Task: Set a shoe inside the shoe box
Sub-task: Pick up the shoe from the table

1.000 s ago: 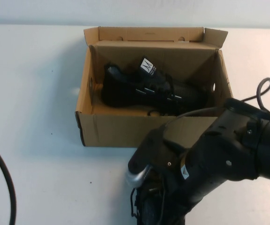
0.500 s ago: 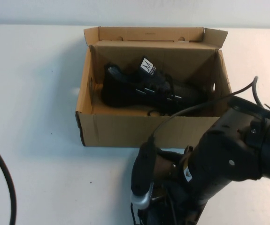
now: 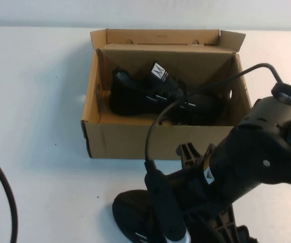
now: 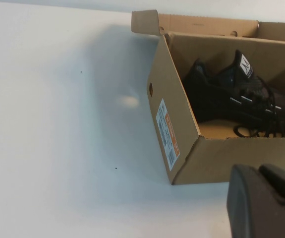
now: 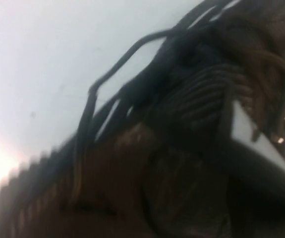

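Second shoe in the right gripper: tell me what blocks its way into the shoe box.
The box's near wall stands between the second shoe and the interior, where the first shoe already fills much of the floor.

The shoe box [image 3: 135,139], brown corrugated cardboard with its flap lid standing open at the back, sits in the upper middle of the high view, and its end wall carries a small round hole and a white and orange label [image 4: 167,134]. A black sneaker [image 3: 160,98] lies on its side inside it, heel toward the frame's left, white "M" tongue label up. A second black shoe [image 3: 130,215] hangs in the right gripper at the lower centre, just in front of the box, largely hidden by the right arm.
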You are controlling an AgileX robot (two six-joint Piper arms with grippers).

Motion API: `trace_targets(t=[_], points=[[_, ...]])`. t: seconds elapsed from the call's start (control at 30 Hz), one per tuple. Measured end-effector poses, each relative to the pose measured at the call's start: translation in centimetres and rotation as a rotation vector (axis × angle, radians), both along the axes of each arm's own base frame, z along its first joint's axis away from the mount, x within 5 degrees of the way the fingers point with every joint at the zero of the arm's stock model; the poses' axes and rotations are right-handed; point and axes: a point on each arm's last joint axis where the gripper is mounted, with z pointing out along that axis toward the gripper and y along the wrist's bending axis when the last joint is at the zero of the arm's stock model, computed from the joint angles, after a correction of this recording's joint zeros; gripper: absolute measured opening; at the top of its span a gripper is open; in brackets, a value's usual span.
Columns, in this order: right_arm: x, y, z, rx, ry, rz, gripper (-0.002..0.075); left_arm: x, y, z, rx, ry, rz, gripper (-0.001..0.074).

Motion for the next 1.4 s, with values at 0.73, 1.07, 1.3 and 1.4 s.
trace_targets(t=[0.73, 1.07, 1.3, 1.4], points=[[1.8, 1.6, -2.5, 0.004, -0.049, -0.027, 0.0173, -0.2, -0.1, -0.4, 0.011, 0.043, -0.013, -0.0001], [1.7, 1.4, 0.2, 0.148, -0.087, -0.183, 0.048, -0.2, -0.1, -0.4, 0.013, 0.045, -0.014, -0.0001], [0.3, -0.3, 3.8, 0.247, -0.122, -0.243, 0.0487, -0.2, -0.1, -0.4, 0.013, 0.045, -0.014, -0.0001], [-0.1, -1.0, 4.0, 0.215, -0.093, -0.293, 0.0484, -0.2, -0.1, -0.4, 0.013, 0.045, -0.014, -0.0001]])
